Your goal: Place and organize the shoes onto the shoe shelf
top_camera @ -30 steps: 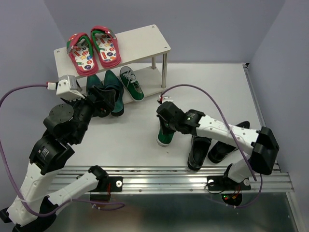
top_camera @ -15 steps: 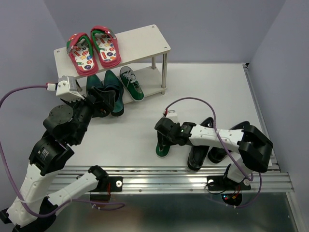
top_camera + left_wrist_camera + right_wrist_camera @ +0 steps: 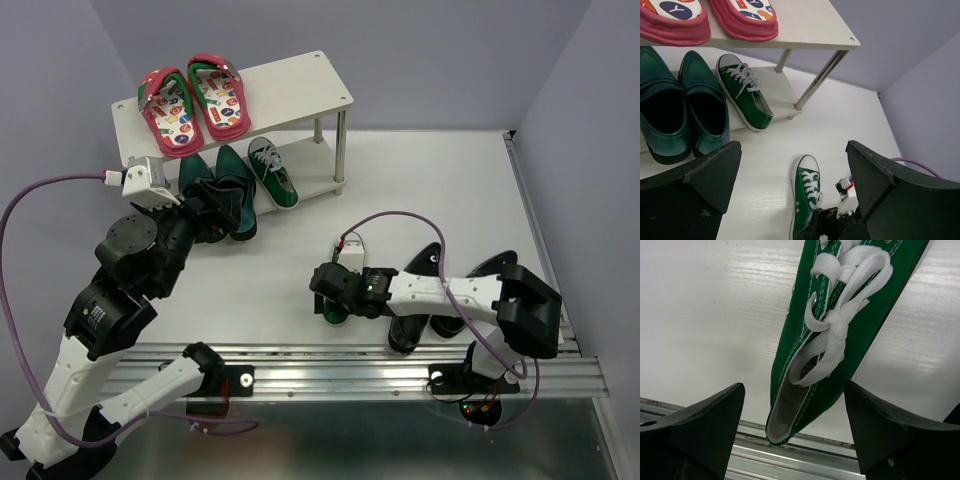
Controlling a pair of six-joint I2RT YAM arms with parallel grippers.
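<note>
The shoe shelf [image 3: 300, 85] stands near the far left corner of the bench [image 3: 420, 190]. On its top board lie the red flip-flops [image 3: 192, 100]. On the low board sit the two teal shoes [image 3: 685, 110], side by side. Just to their right is one green sneaker [image 3: 746, 92]. Its long side runs from near to far, and its white toe points to the far edge, a bit to the left. The other green sneaker [image 3: 840, 325] lies flat on the bench close to the near edge, about in the middle. Its toe also points to the far edge, toward the shelf. Its open heel is right by the metal rail [image 3: 815, 460] at the near edge. The right gripper [image 3: 794, 390] hangs over the heel end. Its fingers [image 3: 700, 425] are wide apart, one on each side, and bare bench shows between each finger and the shoe. The two black shoes [image 3: 410, 320] lie just right of that sneaker, partly under the right arm, and their long sides lean toward the far right corner. The left gripper [image 3: 794, 145] hangs in front of the low board by the teal shoes. Its fingers are apart and hold nothing.
</note>
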